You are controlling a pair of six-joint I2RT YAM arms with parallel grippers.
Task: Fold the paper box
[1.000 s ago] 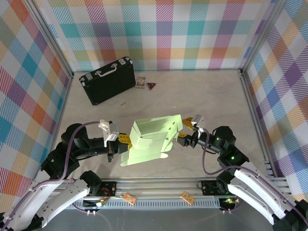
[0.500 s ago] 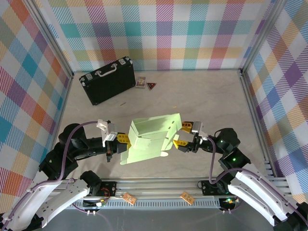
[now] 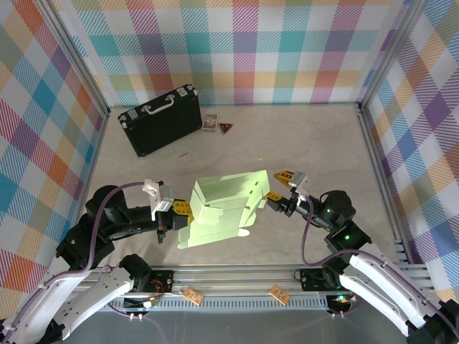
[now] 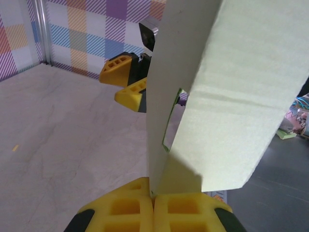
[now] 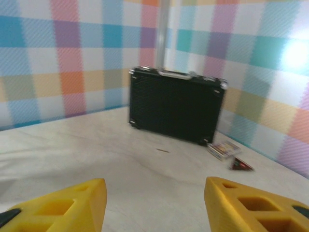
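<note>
From the top camera I see the paper box [image 3: 226,208] half-formed, sitting just to the 6 o'clock side of the middle of the table [image 3: 308,136], several panels folded up into a box shape. My left gripper [image 3: 181,208] is at the box's 9 o'clock edge. On the left wrist camera its yellow fingers [image 4: 120,210] are pressed together on the bottom edge of the pale green card [image 4: 227,96], which stands up from them.

My right gripper [image 3: 278,185] sits just beside the box's 3 o'clock edge with its jaws apart and nothing between them; I cannot tell whether the lower finger touches the card. On the right wrist camera the gap between its fingers [image 5: 72,205] shows bare table.

The black briefcase [image 3: 159,120] lies at 11 o'clock by the back wall, and a small printed card [image 3: 209,122] and a red triangular piece [image 3: 226,128] lie just to its 3 o'clock.
</note>
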